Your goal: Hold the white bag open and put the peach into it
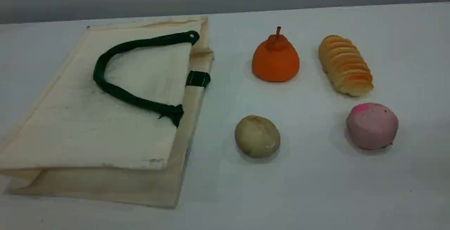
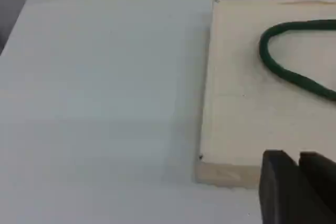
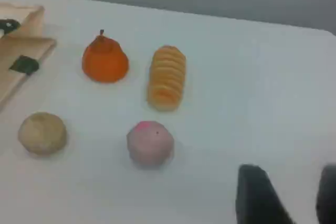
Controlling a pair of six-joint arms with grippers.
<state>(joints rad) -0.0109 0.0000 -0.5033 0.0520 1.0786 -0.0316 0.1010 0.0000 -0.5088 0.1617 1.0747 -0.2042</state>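
Note:
The white bag (image 1: 105,117) lies flat on the left of the table, its dark green rope handle (image 1: 116,91) looped on top. The peach (image 1: 372,126), pale pink with a magenta patch, sits alone at the right front. Neither arm shows in the scene view. In the left wrist view my left gripper (image 2: 297,157) hangs at the bag's (image 2: 252,87) near corner, its fingers almost together with only a thin slit and nothing in them. In the right wrist view my right gripper (image 3: 294,182) stands open, to the right of the peach (image 3: 150,142) and nearer the camera, apart from it.
An orange stemmed fruit (image 1: 276,59), a ridged bread roll (image 1: 345,64) and a beige-tan round lump (image 1: 257,136) lie between the bag and the peach. The bag's mouth with a green tab (image 1: 198,78) faces these. The white table (image 1: 316,187) runs on in front.

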